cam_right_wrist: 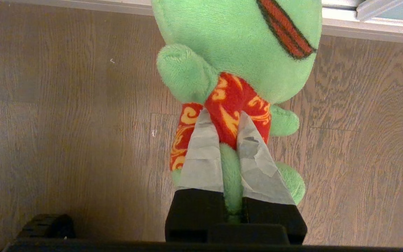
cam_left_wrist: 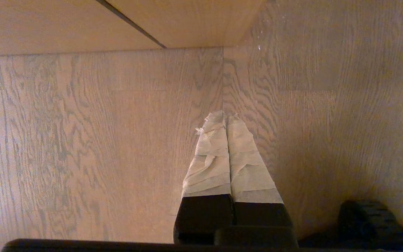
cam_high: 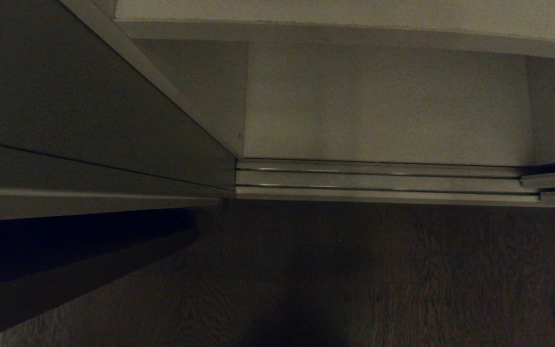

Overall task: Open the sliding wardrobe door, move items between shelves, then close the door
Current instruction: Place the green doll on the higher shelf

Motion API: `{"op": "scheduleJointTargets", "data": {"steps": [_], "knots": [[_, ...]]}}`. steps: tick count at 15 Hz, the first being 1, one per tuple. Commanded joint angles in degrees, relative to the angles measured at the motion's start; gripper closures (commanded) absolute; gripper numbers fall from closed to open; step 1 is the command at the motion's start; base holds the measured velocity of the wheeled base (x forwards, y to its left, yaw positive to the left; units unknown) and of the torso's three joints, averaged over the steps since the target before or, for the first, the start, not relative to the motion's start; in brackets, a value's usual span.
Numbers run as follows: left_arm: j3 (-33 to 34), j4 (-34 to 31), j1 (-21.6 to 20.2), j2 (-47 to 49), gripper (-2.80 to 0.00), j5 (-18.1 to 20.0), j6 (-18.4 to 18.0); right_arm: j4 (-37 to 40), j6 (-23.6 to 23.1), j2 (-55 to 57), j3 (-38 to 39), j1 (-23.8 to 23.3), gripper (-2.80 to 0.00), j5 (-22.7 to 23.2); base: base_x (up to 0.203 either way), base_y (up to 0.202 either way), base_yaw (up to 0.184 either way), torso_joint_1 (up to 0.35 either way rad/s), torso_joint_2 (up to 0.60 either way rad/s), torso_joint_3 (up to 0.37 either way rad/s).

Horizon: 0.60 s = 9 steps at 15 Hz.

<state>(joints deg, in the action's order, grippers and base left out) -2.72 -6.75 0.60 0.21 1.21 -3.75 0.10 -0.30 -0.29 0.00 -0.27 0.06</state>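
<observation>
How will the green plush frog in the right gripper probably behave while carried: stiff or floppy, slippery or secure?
The green plush frog looks soft: the right gripper pinches its red patterned shirt, so it probably squashes. Its head and limbs hang free, so it may flop or swing. Fuzzy fabric against taped fingers likely resists slipping.

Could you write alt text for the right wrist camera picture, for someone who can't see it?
A green plush frog with a red mouth and red-and-yellow patterned shirt is pinched between the right gripper's two tape-wrapped fingers, above brown wood-grain flooring. A pale rail runs beyond.
</observation>
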Motion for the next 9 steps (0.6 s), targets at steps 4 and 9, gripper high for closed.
{"op": "scheduleJointTargets", "data": {"steps": [4, 9], "knots": [[-0.01, -0.01, 0.02, -0.03, 0.00, 0.11, 0.10, -0.01, -0.05, 0.29, 0.09, 0.00, 0.00, 0.03, 0.000, 0.000, 0.000, 0.000, 0.00, 0.000], [-0.04, -0.10, 0.02, -0.03, 0.00, -0.19, 0.98, -0.01, -0.05, 0.29, 0.00, 0.00, 0.00, 0.03, 0.000, 0.000, 0.000, 0.000, 0.00, 0.000]]}}
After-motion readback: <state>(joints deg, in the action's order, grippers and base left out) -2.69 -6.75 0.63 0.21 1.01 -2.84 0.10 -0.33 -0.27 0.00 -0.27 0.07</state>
